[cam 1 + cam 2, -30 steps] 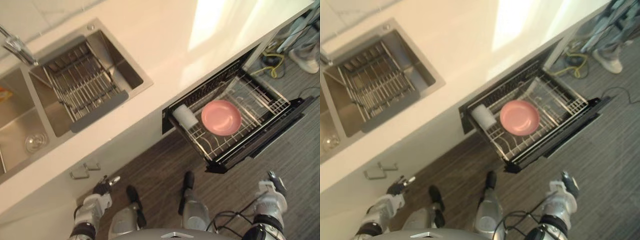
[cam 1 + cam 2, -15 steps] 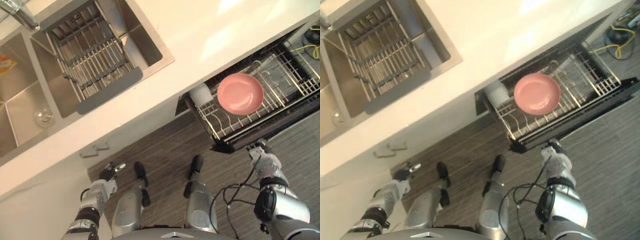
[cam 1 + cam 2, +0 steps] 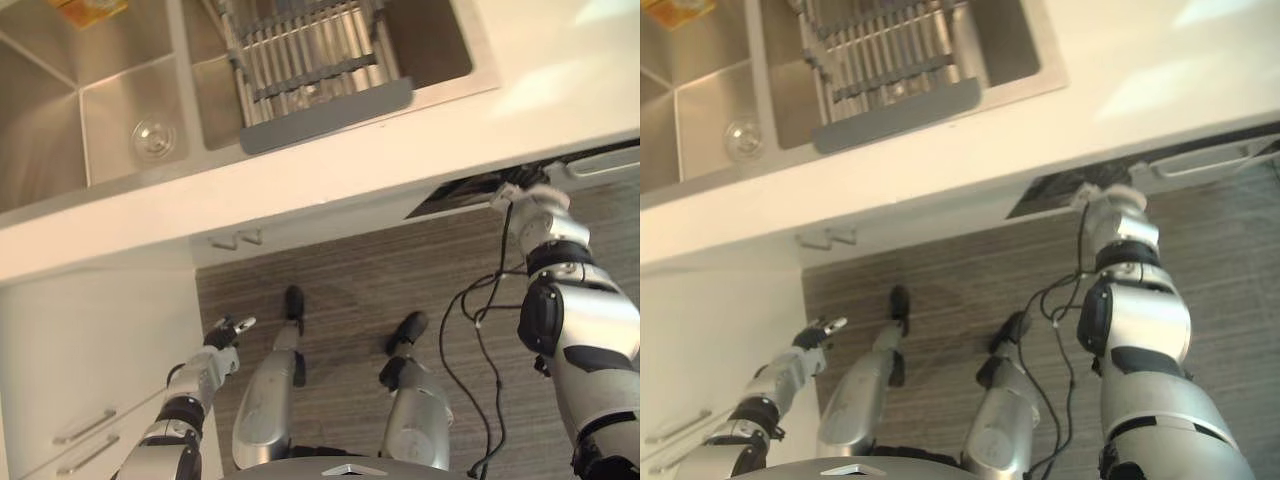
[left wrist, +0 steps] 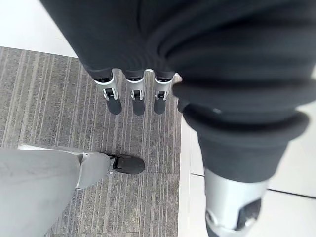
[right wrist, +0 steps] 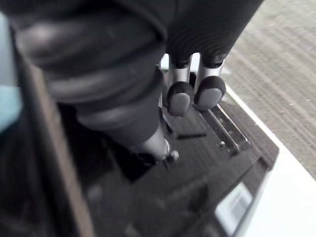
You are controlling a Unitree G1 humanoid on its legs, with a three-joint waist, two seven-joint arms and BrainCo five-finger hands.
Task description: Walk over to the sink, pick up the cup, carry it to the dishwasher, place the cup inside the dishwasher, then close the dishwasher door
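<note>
The dishwasher door (image 3: 462, 197) stands almost upright under the counter edge, with a narrow dark gap left at its top. My right hand (image 3: 528, 200) is raised against that top edge. In the right wrist view its fingers (image 5: 190, 94) lie curled on the dark door panel (image 5: 197, 168). A grey door handle (image 3: 1200, 160) runs to the right of the hand. My left hand (image 3: 225, 332) hangs low by my side over the floor, open, its fingers (image 4: 133, 96) straight with nothing in them.
A double steel sink (image 3: 120, 110) with a drain (image 3: 152, 140) lies at the top, and a grey-edged dish rack (image 3: 310, 50) sits in its right basin. The pale counter (image 3: 330, 160) runs across. White cabinets (image 3: 90, 330) stand at my left over grey striped floor (image 3: 350, 290).
The camera has swung towards the sink. The dishwasher door has gone from wide open to nearly closed, hiding the rack with cup and pink plate. My right hand moved across onto the door.
</note>
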